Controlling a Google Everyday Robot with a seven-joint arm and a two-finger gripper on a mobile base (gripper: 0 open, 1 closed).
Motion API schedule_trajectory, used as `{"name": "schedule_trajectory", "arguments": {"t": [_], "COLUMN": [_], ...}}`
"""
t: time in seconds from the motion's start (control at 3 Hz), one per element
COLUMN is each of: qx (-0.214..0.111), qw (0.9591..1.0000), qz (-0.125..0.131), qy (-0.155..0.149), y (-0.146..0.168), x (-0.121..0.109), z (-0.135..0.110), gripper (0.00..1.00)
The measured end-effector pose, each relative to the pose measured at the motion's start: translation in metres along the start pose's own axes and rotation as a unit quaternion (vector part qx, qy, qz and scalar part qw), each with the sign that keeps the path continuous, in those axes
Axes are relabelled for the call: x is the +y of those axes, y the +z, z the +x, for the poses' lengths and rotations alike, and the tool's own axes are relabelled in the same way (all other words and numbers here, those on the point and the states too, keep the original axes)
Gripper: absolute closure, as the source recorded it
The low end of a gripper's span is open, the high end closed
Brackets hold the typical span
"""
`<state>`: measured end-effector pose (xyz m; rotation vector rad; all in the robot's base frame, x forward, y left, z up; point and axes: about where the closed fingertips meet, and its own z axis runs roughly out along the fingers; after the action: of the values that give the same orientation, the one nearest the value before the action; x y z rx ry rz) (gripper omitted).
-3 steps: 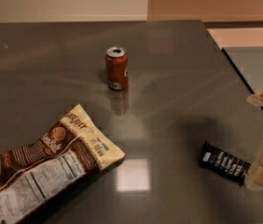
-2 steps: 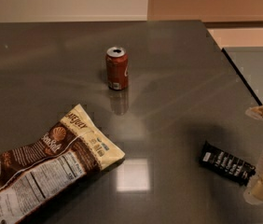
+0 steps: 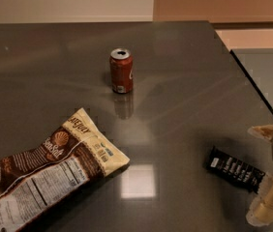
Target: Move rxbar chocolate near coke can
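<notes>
Camera view. The gripper (image 3: 261, 175) is seen at the lower right edge of the dark table (image 3: 185, 81), its two cream fingers spread wide, with nothing held. The rxbar chocolate (image 3: 234, 169) lies flat and ungrasped, its right end apparently between those fingers. The coke can (image 3: 121, 70) stands well apart, at upper left. The transfer is judged not yet begun.

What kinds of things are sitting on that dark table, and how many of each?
Soda cans: 1, the coke can
Snack bars: 1, the rxbar chocolate
Snack bags: 1, the brown-and-cream snack bag
Total: 3 on the table
Not counted: the robot's gripper, open at the right edge, beside the bar's end.
</notes>
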<state>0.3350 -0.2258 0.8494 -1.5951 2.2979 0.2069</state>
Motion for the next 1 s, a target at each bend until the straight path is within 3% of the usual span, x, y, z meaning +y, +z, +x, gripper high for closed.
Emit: {"name": "schedule_trajectory", "arguments": {"t": [0.33, 1.0], "qx": [0.000, 0.007], "qw": [1.0000, 0.9998], "qz": [-0.005, -0.021], "qy": [-0.003, 0.004], "y": [0.0077, 0.0172], "x": [0.0036, 0.0005], "z": [0.0031, 0.0097], "gripper": [0.00, 0.48]}}
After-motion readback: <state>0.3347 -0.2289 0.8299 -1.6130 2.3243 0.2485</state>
